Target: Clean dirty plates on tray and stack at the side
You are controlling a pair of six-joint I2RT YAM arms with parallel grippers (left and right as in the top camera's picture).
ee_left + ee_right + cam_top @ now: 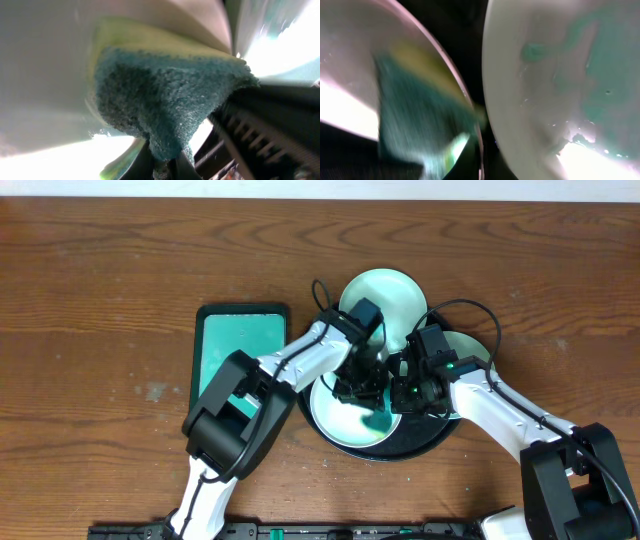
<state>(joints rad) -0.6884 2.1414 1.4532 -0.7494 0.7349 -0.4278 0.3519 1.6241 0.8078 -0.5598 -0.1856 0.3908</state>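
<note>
Sponge (pixel 165 100), teal pile outward, was clamped in the left gripper (pixel 368 395) and pressed onto the plate (pixel 345 425) at the tray's (pixel 420 448) 8 o'clock. Just beside it at 3 o'clock hung the right gripper (pixel 400 392), fingers together and pinching the rim of that plate. Wiping well likely needed steady downward pressure, short overlapping strokes and the right arm bracing that plate.
</note>
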